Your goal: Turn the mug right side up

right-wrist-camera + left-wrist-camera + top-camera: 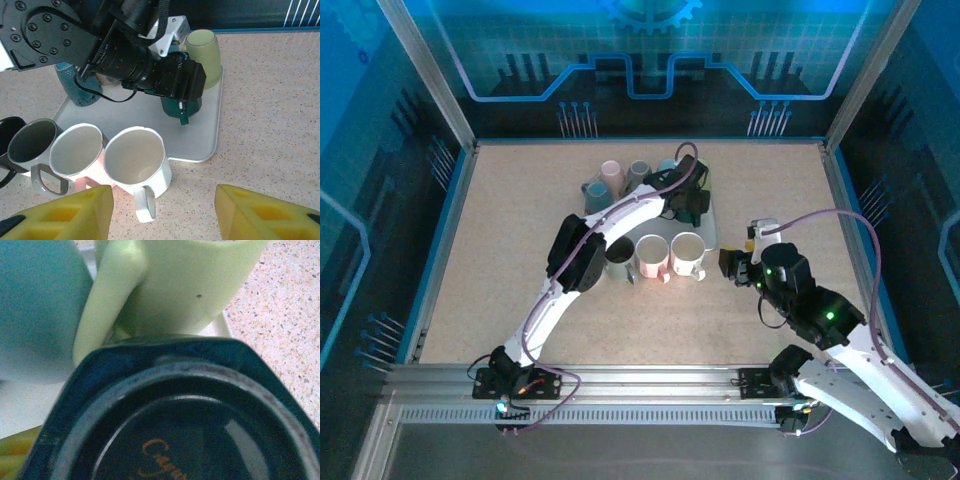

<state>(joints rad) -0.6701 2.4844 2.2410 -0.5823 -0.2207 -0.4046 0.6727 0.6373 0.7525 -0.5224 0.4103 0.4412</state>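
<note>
1. Two arms worked over a speckled table (520,250). The left arm reached out to a white tray (209,135) toward the back middle, and the right one was held well above the table to the tray's right.
2. The dark green mug (181,109) stood on the tray, mouth down. In the left wrist view its recessed base, marked with orange lettering, faced the camera at very close range.
3. The left gripper (692,208) hung directly over that mug, its head just above the base. One yellow finger (15,452) showed beside the mug's wall. Whether the claw was clenched on the mug or loose around it could not be told.
4. Just behind the dark green mug stood a pale green mug (204,57), also mouth down, at the tray's far corner. A teal mug (80,92) stood at the tray's left edge.
5. Four upright mugs lined the tray's near edge: a black mug (10,132), a grey mug (35,145), a pink mug with a white inside (75,150) and a white mug (135,157).
6. The right gripper (162,205) was released, its yellow fingers (265,215) partly open with nothing grasped, well above the table near the white mug.
</note>
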